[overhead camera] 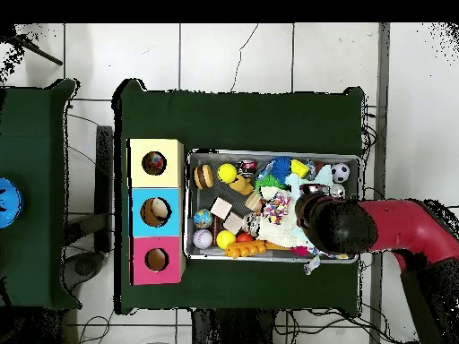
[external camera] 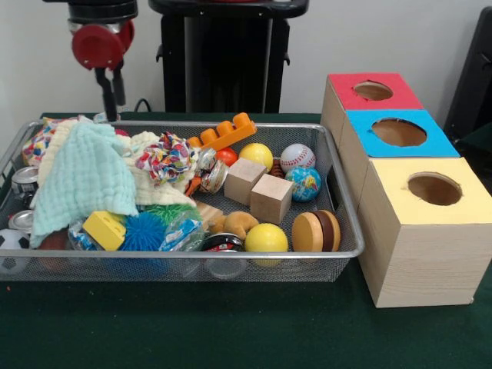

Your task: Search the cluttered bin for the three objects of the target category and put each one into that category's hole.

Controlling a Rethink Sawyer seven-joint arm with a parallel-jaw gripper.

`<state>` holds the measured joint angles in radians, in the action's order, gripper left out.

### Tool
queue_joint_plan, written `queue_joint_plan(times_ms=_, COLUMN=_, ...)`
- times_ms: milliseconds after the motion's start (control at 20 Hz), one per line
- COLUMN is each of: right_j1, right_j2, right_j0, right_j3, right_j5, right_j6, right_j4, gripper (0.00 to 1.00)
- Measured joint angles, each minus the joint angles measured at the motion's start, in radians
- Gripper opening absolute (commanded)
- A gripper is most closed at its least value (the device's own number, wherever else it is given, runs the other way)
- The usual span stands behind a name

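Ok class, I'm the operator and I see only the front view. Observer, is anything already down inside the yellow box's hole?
Observer: Yes. From overhead, a small multicoloured ball shows through the hole of the yellow box.
Operator: And the blue box?
Observer: A pale rounded object lies inside the blue box. I cannot tell what it is.
Operator: The red one?
Observer: In the red box the overhead view shows only plain brown inside the hole, with no distinct object.
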<state>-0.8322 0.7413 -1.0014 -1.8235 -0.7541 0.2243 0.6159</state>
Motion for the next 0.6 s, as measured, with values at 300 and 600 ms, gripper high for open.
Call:
queue_joint_plan(times_ms=300, right_j1=-0.034, right_j2=-0.060, right_j0=0.096, right_j3=-0.043, right_j5=-0.026, right_j6=0.010, right_j4=-0.088, gripper=1.00)
queue_joint_plan(times_ms=600, right_j1=-0.034, right_j2=-0.134, right_j0=0.161, right_j3=-0.080, right_j5=-0.015, right_j6=0.017, right_j4=-0.084, gripper=1.00)
